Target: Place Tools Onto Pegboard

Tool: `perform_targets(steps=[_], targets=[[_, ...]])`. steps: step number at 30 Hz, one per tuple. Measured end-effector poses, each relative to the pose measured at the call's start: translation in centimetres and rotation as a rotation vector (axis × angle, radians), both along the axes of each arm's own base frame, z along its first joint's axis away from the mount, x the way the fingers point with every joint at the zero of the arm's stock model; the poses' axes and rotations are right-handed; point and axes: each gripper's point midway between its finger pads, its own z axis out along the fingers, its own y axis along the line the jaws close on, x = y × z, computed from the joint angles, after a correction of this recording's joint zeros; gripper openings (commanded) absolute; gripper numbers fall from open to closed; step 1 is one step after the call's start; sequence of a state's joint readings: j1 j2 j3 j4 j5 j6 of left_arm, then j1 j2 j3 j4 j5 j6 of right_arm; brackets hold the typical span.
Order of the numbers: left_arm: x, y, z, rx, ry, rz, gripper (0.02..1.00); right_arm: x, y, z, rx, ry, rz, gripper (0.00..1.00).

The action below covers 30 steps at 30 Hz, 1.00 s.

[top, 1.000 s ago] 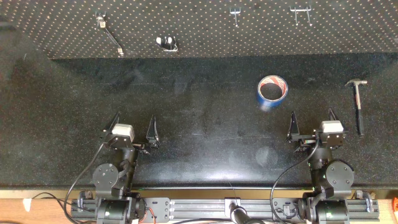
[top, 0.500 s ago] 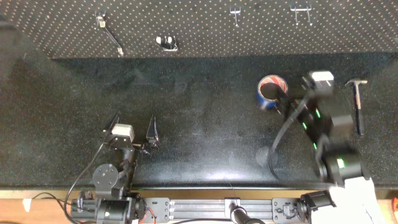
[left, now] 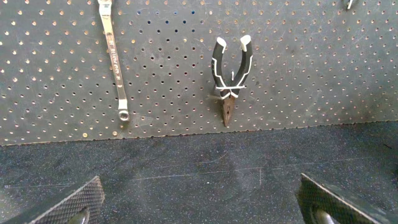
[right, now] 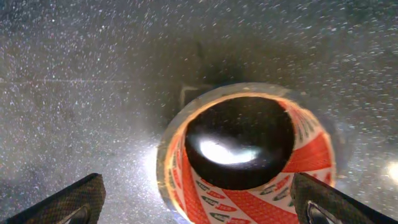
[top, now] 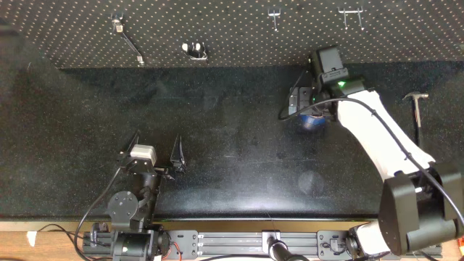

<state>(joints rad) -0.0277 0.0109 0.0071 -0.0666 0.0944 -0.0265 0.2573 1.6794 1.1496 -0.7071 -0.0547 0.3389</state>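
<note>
Red-and-white tape roll (right: 311, 155) looks light, stiff (probably slick): right pincer (right: 199, 208) hangs apart above; pinch one wall.

- Table top (top: 217, 123): black with a fine pale speckle, grainy-looking, with a soft sheen that throws back lamp glare.
- Pegboard (left: 311, 74): dark, matt perforated sheet; its material cannot be told.
- Wrench (left: 112, 56): bright, smooth polished metal.
- Pliers (left: 230, 68): dull metal nose; smooth black-and-white handle sleeves, plastic or rubber.
- Tape roll (right: 311, 155): glossy film, with a shiny printed inner wall.
- Hammer (top: 417, 123): bright metal head, dark matt handle.
- Hooks (top: 273, 14): thin bright metal wire.
- Left gripper (left: 199, 214) fingers (left: 68, 202) and right gripper (right: 199, 211) fingers (right: 62, 199): woven carbon-fibre pattern, low sheen.
</note>
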Motion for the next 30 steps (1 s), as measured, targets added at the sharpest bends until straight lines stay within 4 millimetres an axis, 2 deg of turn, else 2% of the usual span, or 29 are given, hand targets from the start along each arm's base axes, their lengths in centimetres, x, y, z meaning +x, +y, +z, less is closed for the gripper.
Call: perform_targets(steps=[2,5,6,10,11,12,13,14,15,16,19,21,23,24,25,27,28,30], targets=[[0.0,0.0,0.0,0.000,0.000,0.000,0.996,0.0,0.6,-1.2,-0.005,0.021,0.016,0.980],[0.0,0.0,0.0,0.000,0.000,0.000,0.996,-0.2,0.6,-2.5,-0.017,0.057,0.023,0.386],[0.0,0.0,0.0,0.000,0.000,0.000,0.996,-0.3,0.6,-2.8,-0.020,0.064,0.026,0.080],[0.0,0.0,0.0,0.000,0.000,0.000,0.996,0.7,1.0,-2.4,-0.010,0.019,0.052,0.075],[0.0,0.0,0.0,0.000,0.000,0.000,0.996,1.4,1.3,-1.6,0.001,-0.025,0.054,0.075],[0.0,0.0,0.0,0.000,0.000,0.000,0.996,2.5,2.0,0.5,0.025,-0.116,0.063,0.075],[0.0,0.0,0.0,0.000,0.000,0.000,0.996,3.6,3.4,5.7,0.073,-0.290,0.091,0.075],[0.0,0.0,0.0,0.000,0.000,0.000,0.996,3.8,5.0,12.4,0.128,-0.492,0.120,0.073],[0.0,0.0,0.0,0.000,0.000,0.000,0.996,2.7,5.8,17.1,0.159,-0.614,0.139,0.075],[0.0,0.0,0.0,0.000,0.000,0.000,0.996,1.6,6.2,19.8,0.178,-0.682,0.153,0.075],[0.0,0.0,0.0,0.000,0.000,0.000,0.996,0.7,8.2,20.3,0.181,-0.701,0.193,0.075],[0.0,0.0,0.0,0.000,0.000,0.000,0.996,1.5,9.3,21.7,0.152,-0.792,0.222,0.077],[0.0,0.0,0.0,0.000,0.000,0.000,0.993,2.7,10.0,22.0,0.113,-0.853,0.266,0.075],[0.0,0.0,0.0,0.000,0.000,0.000,0.996,4.0,10.6,21.4,0.084,-0.879,0.287,0.075],[0.0,0.0,0.0,0.000,0.000,0.000,0.996,4.8,11.0,19.7,0.056,-0.855,0.310,0.077],[0.0,0.0,0.0,0.000,0.001,0.000,0.998,6.7,12.1,18.7,0.031,-0.896,0.338,0.077],[0.0,0.0,0.0,0.000,0.000,0.000,0.996,7.4,12.5,17.3,0.007,-0.884,0.363,0.075],[0.0,0.0,0.0,0.000,0.000,0.000,0.996,8.8,13.1,16.5,-0.041,-0.927,0.400,0.075]])
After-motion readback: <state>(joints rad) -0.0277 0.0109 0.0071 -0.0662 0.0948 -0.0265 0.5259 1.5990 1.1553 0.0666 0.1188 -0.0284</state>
